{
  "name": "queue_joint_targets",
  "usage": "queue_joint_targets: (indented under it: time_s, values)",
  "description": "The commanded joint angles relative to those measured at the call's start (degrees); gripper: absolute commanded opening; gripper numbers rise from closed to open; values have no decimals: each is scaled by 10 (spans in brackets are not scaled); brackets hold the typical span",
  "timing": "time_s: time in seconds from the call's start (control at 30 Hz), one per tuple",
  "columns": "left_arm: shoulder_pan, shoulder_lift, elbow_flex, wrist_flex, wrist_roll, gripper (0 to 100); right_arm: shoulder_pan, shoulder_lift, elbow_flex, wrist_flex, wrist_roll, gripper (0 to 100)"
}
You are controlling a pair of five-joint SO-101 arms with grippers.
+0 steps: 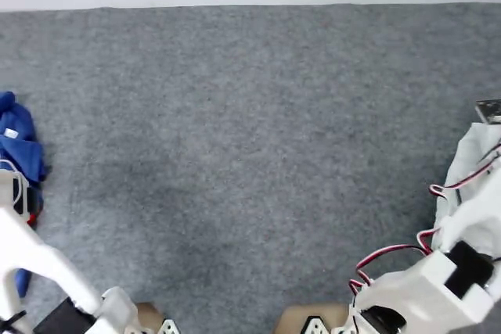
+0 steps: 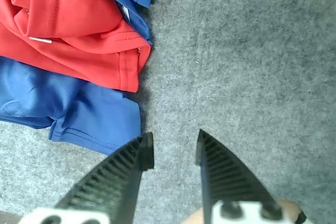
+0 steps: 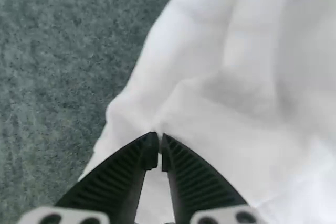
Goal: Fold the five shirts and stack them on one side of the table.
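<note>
A grey mat (image 1: 250,154) covers the table. At its right edge lies the crumpled white shirt (image 3: 252,72), and at the left edge a heap of blue shirts (image 2: 79,111) with a red shirt (image 2: 73,30) lying between them. The right gripper (image 3: 159,150) is closed to a sliver, its tips pinching a fold of the white shirt. The left gripper (image 2: 173,150) hangs over bare mat just beside the coloured heap, parted and holding nothing.
</note>
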Motion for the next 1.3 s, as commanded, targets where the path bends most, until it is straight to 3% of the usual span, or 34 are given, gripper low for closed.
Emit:
queue_joint_targets:
  time_s: [0.0,0.4,0.63,1.1,1.27]
  values:
    - [-4,-20,-3,14,-1,141,24,-5,-24,-11,10,10]
    - [0,-20,-3,14,-1,141,36,-5,-205,207,36,10]
    - [0,-20,-3,14,-1,141,13,-5,-231,301,45,10]
    - [0,-20,-3,14,-1,141,-39,-5,-127,306,44,10]
    - [1,-19,-2,14,-1,141,-54,-5,-76,264,34,10]
